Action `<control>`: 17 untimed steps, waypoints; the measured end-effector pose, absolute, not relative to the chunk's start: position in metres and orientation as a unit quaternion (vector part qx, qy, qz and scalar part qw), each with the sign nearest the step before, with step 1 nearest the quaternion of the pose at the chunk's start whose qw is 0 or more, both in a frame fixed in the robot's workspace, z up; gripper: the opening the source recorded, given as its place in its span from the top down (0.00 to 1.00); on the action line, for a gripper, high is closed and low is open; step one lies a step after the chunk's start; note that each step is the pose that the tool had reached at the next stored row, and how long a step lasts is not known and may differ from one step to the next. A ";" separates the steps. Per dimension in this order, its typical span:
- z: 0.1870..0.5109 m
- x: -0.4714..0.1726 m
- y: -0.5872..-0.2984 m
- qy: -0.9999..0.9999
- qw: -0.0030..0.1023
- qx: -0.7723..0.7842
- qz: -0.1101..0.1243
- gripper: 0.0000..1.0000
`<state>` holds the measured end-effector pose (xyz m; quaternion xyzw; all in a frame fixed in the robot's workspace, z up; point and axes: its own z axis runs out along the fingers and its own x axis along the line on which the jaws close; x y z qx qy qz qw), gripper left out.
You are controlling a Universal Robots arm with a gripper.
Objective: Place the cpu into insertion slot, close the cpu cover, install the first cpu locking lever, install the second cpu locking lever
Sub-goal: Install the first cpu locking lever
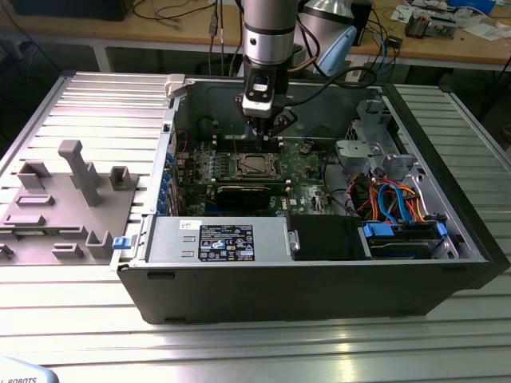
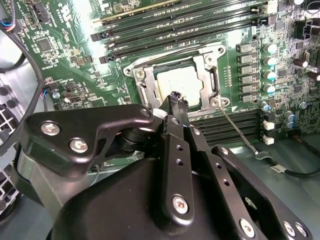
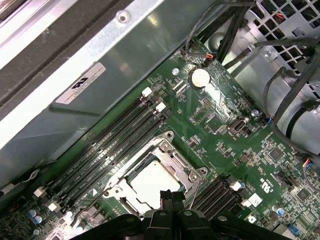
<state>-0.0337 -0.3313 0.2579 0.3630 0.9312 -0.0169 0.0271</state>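
- CPU (image 1: 254,164) sits in its socket at the middle of the motherboard (image 1: 303,159) in the exterior view, inside the open computer case (image 1: 319,279) on the table (image 1: 80,319); the gripper (image 1: 267,128) hangs just above and behind it.
- In the second wrist view, the cpu cover (image 2: 205,70) lies flat, framing the chip, so placing and closing look done (my judgement); a thin locking lever (image 2: 240,131) sticks out unlatched, and the fingers (image 2: 175,102) are pressed together, empty, near the socket's edge.
- In the first wrist view, the fingertips hover at the socket's corner; latching the lever calls for a downward push, then tucking it sideways.
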 end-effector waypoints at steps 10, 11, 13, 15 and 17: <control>0.258 -0.034 -0.331 0.940 0.028 0.340 -0.016 0.89; 0.258 -0.034 -0.331 0.941 0.028 0.338 -0.016 0.89; 0.258 -0.034 -0.331 0.942 0.028 0.334 -0.016 0.89; 0.258 -0.034 -0.331 0.944 0.028 0.329 -0.016 0.89; 0.258 -0.034 -0.331 0.946 0.028 0.321 -0.016 0.89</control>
